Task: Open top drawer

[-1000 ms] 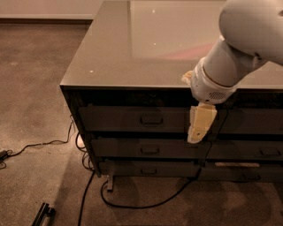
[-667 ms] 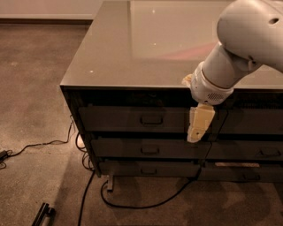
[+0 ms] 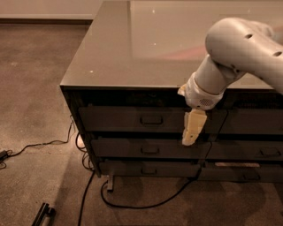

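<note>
One hand (image 3: 191, 132) before top drawer (image 3: 128, 119) front

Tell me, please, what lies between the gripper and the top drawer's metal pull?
Only bare drawer front. In the camera view, the gripper hangs before the top drawer, beside its metal pull, and nothing sits in that stretch.

Brown floor (image 3: 31, 79), pale wall (image 3: 44, 8) behind

The end effector (image 3: 193, 131) hangs before the top drawer (image 3: 117, 119); the pull (image 3: 151, 119) sits to its left, the surface (image 3: 110, 55) above it, lower drawers (image 3: 124, 148) beneath.
</note>
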